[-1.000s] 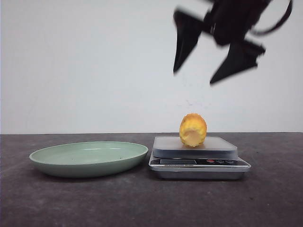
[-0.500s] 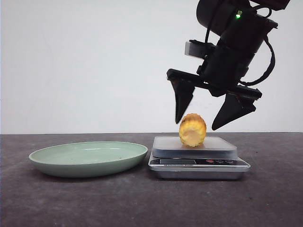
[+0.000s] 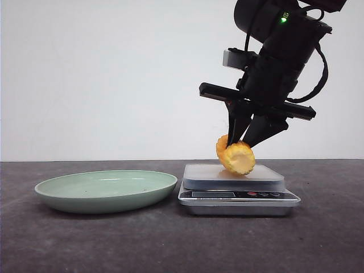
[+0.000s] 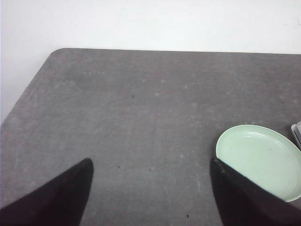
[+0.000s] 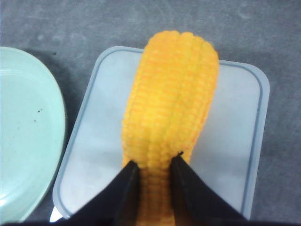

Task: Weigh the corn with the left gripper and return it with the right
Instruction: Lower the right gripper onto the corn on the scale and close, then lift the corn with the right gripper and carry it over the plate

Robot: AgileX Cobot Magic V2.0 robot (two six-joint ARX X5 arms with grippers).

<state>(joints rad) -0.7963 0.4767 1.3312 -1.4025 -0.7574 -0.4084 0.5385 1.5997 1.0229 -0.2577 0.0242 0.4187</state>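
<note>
With the weighing apparently done, the right end effector is clenched on the corn atop the scale toward the tabletop's right edge, the left end effector released, leaving the return to the plate.

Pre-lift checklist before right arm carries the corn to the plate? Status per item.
1. Right gripper shut on the corn: ok, the fingers pinch the middle of the cob in the right wrist view.
2. Grip centred on the cob: ok, it holds the cob near its middle and corn sticks out on both sides of the fingers.
3. Corn clear of the scale: not ok, it sits tilted with its lower edge at the platform.
4. Plate free to receive: ok, nothing lies in it but a few specks.
5. Left gripper out of the way: ok, open, over bare table beside the plate.
</note>
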